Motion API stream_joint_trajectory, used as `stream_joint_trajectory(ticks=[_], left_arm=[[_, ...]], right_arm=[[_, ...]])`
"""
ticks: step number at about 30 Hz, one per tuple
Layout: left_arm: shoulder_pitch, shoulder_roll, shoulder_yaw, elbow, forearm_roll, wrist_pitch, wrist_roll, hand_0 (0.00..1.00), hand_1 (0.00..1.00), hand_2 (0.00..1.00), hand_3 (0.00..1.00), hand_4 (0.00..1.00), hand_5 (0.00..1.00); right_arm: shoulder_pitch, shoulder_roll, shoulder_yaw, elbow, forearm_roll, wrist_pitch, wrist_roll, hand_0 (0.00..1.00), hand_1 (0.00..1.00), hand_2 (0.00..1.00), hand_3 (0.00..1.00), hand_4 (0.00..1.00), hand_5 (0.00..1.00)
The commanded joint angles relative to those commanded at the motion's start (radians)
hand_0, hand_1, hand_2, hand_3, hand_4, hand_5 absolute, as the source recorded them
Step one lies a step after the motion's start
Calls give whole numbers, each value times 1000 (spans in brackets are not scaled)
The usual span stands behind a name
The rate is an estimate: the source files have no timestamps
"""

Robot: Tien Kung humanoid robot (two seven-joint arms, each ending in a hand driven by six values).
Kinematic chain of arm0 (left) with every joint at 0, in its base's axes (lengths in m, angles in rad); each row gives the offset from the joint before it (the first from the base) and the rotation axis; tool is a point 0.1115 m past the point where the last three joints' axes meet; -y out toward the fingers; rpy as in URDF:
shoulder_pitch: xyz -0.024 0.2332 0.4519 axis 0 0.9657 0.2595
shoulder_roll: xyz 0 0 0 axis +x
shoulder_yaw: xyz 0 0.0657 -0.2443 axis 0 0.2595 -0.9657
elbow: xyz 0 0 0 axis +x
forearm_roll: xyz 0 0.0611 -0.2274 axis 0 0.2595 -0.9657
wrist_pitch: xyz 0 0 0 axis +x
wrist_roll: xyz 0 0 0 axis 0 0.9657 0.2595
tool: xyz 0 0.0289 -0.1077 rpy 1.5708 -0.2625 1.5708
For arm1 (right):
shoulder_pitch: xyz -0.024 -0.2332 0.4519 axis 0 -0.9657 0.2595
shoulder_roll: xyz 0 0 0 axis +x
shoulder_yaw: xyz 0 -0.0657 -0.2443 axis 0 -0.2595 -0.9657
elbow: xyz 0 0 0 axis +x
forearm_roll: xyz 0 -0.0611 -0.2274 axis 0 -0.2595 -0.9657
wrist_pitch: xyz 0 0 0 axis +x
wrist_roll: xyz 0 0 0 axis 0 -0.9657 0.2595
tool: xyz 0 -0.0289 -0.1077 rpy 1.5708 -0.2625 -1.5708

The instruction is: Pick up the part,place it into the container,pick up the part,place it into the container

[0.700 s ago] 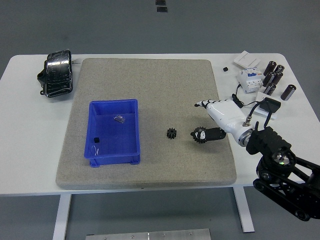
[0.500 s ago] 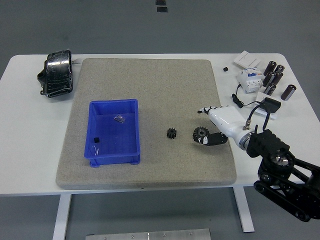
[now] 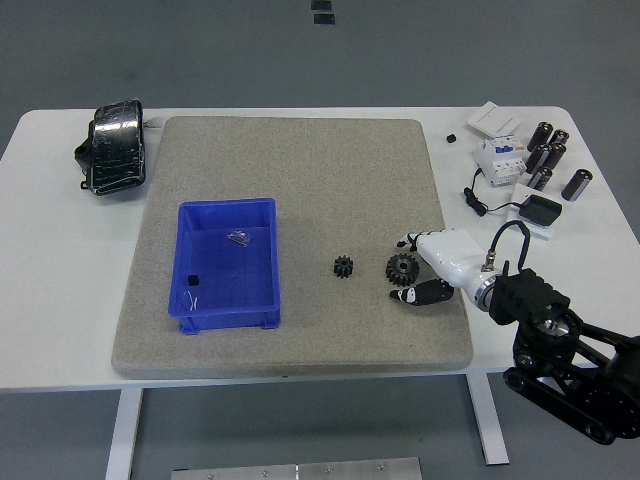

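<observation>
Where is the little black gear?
In the head view, the small gear lies on the grey mat, right of the blue bin and left of the bigger gear.

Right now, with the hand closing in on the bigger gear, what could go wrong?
The right robot hand sits beside the larger black toothed gear without a clear grasp, so it may push the gear away. The smaller black gear lies close by and could get knocked. The blue plastic bin is far across the grey mat.

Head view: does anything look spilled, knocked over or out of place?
Nothing stands out. Both gears, the small one and the larger one beside the right hand, lie flat on the mat; the blue bin sits upright.
</observation>
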Motion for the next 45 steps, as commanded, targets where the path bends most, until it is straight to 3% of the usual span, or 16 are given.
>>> stream_joint_trajectory(ticks=[4, 5, 10, 11, 16, 17, 25, 29, 34, 36, 40, 41, 45], left_arm=[[1, 0, 0, 0, 0, 0, 0, 692, 682, 673, 638, 737, 256], [1, 0, 0, 0, 0, 0, 0, 692, 682, 673, 638, 737, 256], [0, -1, 2, 0, -3, 0, -1, 692, 682, 673, 638, 737, 256], [0, -1, 2, 0, -2, 0, -1, 692, 682, 673, 638, 737, 257], [0, -1, 2, 0, -2, 0, 0, 692, 682, 673, 638, 737, 257], [0, -1, 2, 0, -1, 1, 0, 692, 682, 672, 638, 737, 256], [1, -1, 5, 0, -5, 2, -2, 692, 682, 672, 638, 737, 256], [3, -2, 2, -1, -3, 2, -1, 692, 682, 672, 638, 737, 256], [2, -2, 2, 0, -1, 2, -1, 692, 682, 672, 638, 737, 256], [2, -2, 2, -1, -1, 2, -1, 692, 682, 672, 638, 737, 256], [3, -4, -3, -2, 6, 1, 3, 692, 682, 672, 638, 737, 256], [3, -5, -2, -2, 5, 1, 2, 692, 682, 672, 638, 737, 257], [2, -4, -2, -2, 5, 1, 3, 692, 682, 672, 638, 737, 257]], right_arm=[[3, 1, -12, -5, 8, -14, 5, 410, 549, 585, 754, 784, 524], [3, 2, -14, -6, 9, -17, 6, 379, 508, 459, 678, 623, 439], [8, 3, -23, -10, 23, -36, 15, 379, 508, 459, 678, 623, 439], [9, 4, -25, -12, 25, -38, 16, 368, 480, 402, 666, 537, 395], [14, 10, -35, -23, 35, -53, 24, 368, 480, 402, 666, 537, 395], [14, 11, -37, -26, 37, -56, 25, 352, 471, 369, 661, 488, 347], [19, 14, -47, -30, 39, -70, 27, 347, 471, 365, 653, 529, 390], [36, 19, -47, 12, 47, -89, 23, 341, 469, 365, 649, 548, 408], [76, 53, -42, 94, 84, -115, 18, 341, 469, 365, 649, 548, 408], [92, 74, -45, 114, 94, -131, 20, 364, 486, 424, 650, 579, 438], [138, 133, -75, 133, 112, -156, 19, 364, 486, 424, 650, 579, 438], [150, 145, -87, 136, 113, -153, 16, 416, 513, 516, 657, 595, 443], [200, 190, -152, 132, 112, -137, 7, 416, 513, 516, 657, 595, 443]])
